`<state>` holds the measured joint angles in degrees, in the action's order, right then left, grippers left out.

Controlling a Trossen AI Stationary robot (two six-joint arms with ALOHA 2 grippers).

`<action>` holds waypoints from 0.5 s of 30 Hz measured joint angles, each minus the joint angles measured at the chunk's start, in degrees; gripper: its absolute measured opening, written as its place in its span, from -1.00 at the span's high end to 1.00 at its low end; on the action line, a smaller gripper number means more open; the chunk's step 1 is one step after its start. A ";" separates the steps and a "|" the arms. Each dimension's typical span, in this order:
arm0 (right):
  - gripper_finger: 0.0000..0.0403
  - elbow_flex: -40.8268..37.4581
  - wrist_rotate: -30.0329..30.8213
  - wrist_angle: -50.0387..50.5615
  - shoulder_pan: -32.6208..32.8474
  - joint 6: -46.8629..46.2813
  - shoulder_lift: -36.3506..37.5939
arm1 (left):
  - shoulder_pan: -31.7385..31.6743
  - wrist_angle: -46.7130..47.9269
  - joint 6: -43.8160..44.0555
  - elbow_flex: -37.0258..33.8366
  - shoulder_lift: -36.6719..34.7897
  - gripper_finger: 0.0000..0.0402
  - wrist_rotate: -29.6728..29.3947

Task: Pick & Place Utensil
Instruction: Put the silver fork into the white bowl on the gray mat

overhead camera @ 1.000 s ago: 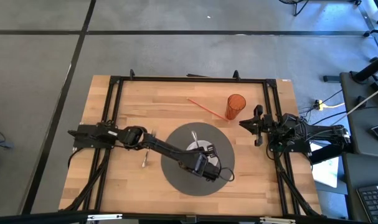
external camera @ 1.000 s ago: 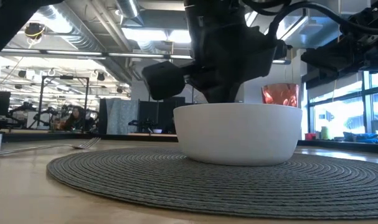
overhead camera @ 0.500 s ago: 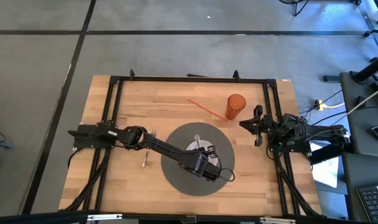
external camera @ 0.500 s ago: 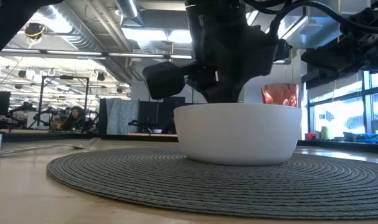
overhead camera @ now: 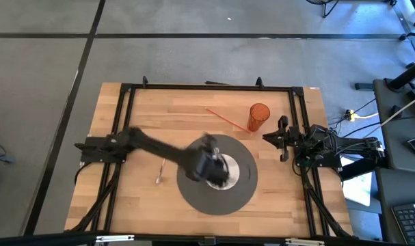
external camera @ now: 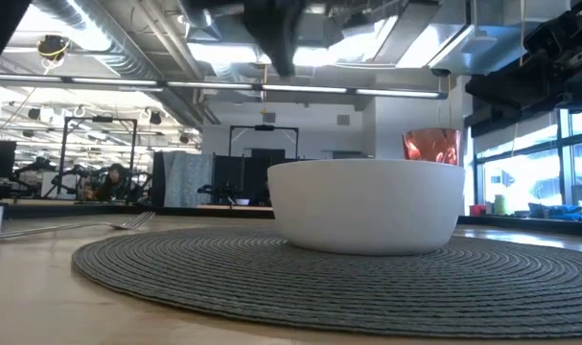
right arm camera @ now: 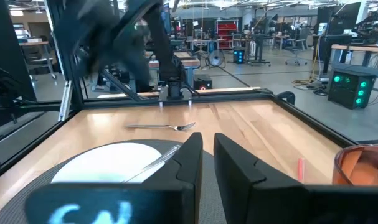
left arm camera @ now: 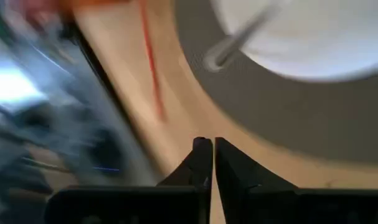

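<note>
Utensil [left arm camera: 241,38]: you can see it resting in the white bowl [overhead camera: 224,171] on the mat [overhead camera: 193,195]. Your left hand [left arm camera: 207,149] hangs above, fingers pressed together, empty. Your right hand [right arm camera: 207,146] waits narrow beside the orange cup [overhead camera: 259,116].

A: Any writing you can read out right now? Labels, brand marks, numbers?

B: Nothing legible anywhere. At the lower left of the right wrist view there are glowing pale blue marks on the dark body of the right gripper [right arm camera: 205,163], but they're smeared and I can't make out a single character.

A: And the overhead shot?

B: No print on the wooden table [overhead camera: 145,116], and no sign to read in the room behind it in the low view.
</note>
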<state>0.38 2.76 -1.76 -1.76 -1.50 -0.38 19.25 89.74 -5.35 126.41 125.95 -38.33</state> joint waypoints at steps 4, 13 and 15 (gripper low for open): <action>0.79 0.00 -0.01 0.07 0.02 0.00 0.00 | -1.66 -3.85 14.94 -9.95 -13.65 0.99 6.61; 0.79 0.00 0.07 0.16 0.01 -0.32 0.00 | -0.68 -26.95 38.58 -52.65 -42.01 0.99 -6.31; 0.79 0.00 0.09 0.16 0.01 0.05 0.00 | -1.48 -32.46 46.05 -62.06 -47.90 0.99 -3.97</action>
<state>0.38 2.85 -1.59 -1.75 -1.45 -0.38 17.77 57.29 40.70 64.35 78.05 -42.30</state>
